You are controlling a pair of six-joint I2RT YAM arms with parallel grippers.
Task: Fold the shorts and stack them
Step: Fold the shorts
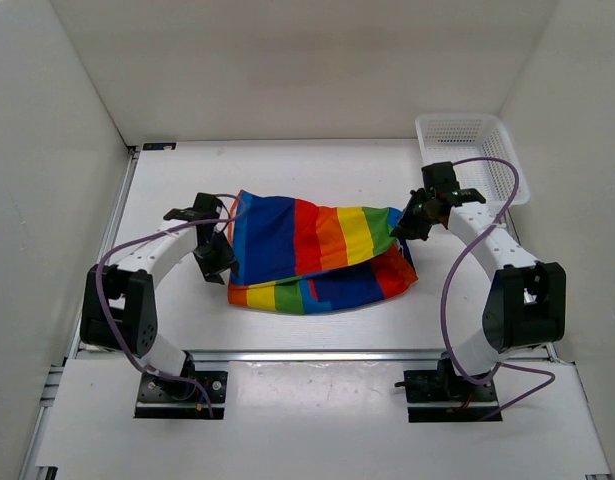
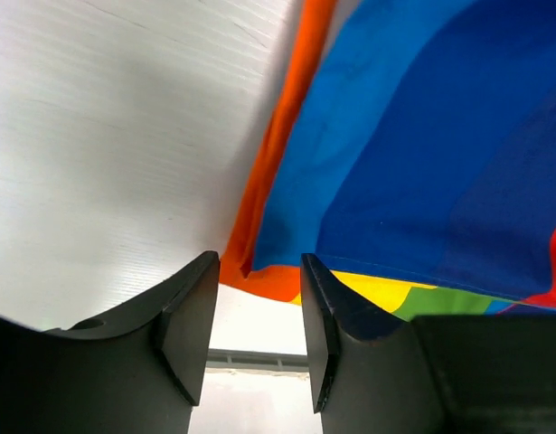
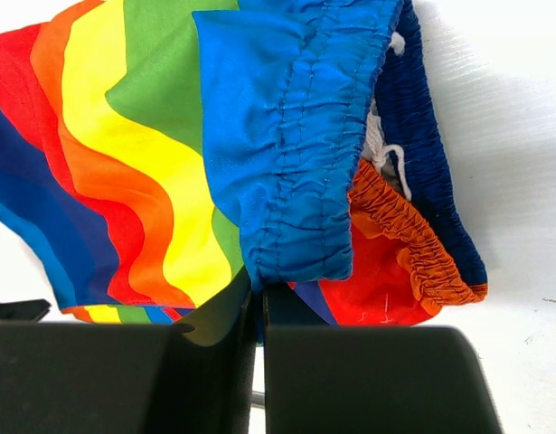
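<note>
The shorts (image 1: 317, 255) lie at the middle of the bench (image 1: 307, 180), folded over so that one striped layer rests on another. The lower layer shows along the 6 o'clock edge. Seen from above, blue is at the 9 o'clock end, then red, orange, yellow and green run toward 3 o'clock.

The left fingers (image 1: 223, 262) sit at the shorts' 9 o'clock edge and stand apart, with a clear gap and no cloth in it. In the left wrist view an orange hem corner lies just past the tips of the left fingers (image 2: 201, 289).

The right fingers (image 1: 407, 222) are at the 3 o'clock end. In the right wrist view the right fingers (image 3: 250, 312) are pressed together, pinching the gathered blue waistband edge. An orange gathered band and a white drawstring lie beside it.

A white mesh basket (image 1: 477, 140) stands at 1 o'clock from the shorts, well apart.
</note>
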